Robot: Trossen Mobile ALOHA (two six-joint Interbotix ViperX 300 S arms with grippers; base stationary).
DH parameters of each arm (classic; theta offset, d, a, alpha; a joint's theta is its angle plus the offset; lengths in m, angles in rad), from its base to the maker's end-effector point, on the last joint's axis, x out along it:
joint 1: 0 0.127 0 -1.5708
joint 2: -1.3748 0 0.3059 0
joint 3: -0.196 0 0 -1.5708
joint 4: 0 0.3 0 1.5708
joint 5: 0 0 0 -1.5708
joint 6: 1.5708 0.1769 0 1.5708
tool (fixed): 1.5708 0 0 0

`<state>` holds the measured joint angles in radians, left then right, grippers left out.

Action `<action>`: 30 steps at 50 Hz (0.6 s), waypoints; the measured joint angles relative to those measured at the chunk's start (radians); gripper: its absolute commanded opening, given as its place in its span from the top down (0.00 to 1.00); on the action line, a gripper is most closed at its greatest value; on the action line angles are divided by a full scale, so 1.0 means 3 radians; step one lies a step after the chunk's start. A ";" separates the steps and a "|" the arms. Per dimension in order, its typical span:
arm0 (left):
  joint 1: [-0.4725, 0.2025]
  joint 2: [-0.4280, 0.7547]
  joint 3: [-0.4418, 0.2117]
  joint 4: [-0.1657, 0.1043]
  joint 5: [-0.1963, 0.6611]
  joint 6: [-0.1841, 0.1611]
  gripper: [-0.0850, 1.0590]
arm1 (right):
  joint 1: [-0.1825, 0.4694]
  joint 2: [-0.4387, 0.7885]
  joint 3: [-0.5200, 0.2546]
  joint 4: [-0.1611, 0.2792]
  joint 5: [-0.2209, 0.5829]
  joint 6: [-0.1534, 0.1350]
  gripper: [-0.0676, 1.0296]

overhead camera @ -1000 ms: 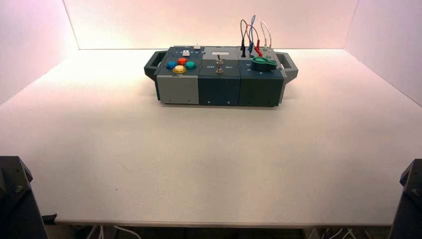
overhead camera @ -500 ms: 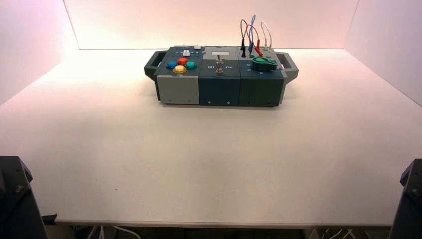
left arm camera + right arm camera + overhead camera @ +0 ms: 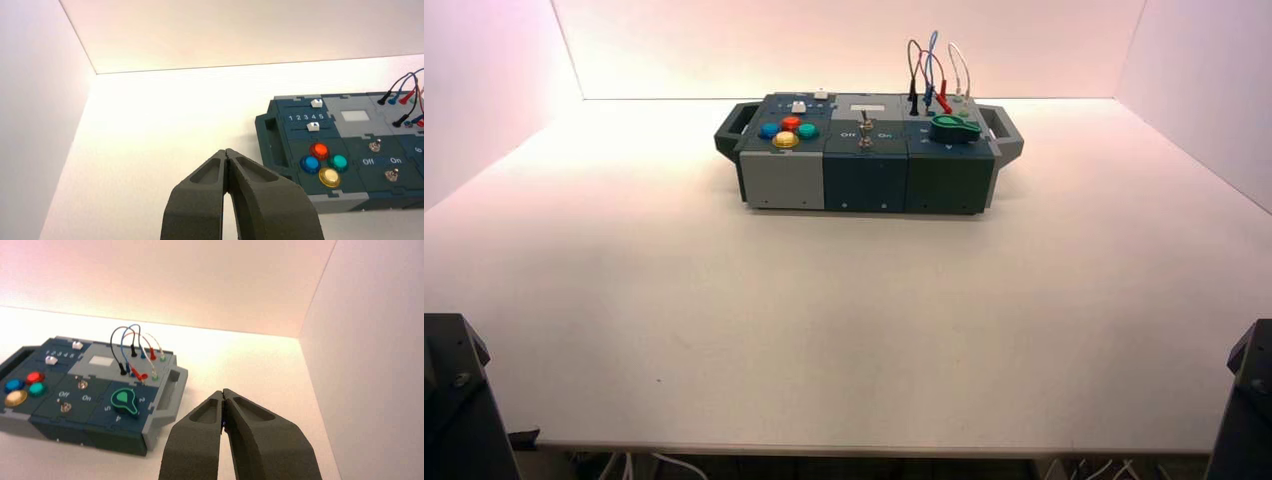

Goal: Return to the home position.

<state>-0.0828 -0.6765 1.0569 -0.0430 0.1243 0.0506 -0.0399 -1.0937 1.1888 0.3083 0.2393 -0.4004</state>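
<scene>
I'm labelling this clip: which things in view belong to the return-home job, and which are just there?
Part of the job:
- left gripper, shut, out before the box at the robot's left
- right gripper, shut, out before the box at the robot's right

Just there:
- the box
- its four coloured buttons
- its green knob
- the wires

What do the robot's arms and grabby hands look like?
The left gripper and the right gripper look alike: dark grey, with two chunky fingers that are wide at the bottom and narrow to a point. Each finger has a sunken, slanted patch near its tip. The bits of arm you can see from above are black, with straight edges and a small round bolt on each. I can't see any writing on them.
</scene>
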 measured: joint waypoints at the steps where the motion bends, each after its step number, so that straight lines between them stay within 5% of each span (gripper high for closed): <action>1: 0.0000 0.0010 0.0005 0.0000 -0.0010 0.0005 0.95 | 0.0005 0.0000 0.0000 0.0000 -0.0010 0.0000 0.96; 7: 0.0005 0.0015 0.0036 0.0000 -0.0061 0.0056 0.95 | 0.0036 -0.0005 0.0020 0.0010 -0.0087 0.0000 0.96; 17: 0.0015 -0.0179 0.0256 -0.0005 -0.0435 0.0399 0.95 | 0.0133 -0.0005 0.0066 0.0010 -0.0210 0.0000 0.96; 30: 0.0020 -0.0496 0.0368 -0.0056 -0.0583 0.0409 0.95 | 0.0133 -0.0010 0.0092 0.0010 -0.0276 0.0000 0.96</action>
<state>-0.0767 -0.8253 1.1674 -0.0598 -0.0506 0.1733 0.0000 -1.0968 1.2164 0.3114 0.1565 -0.4004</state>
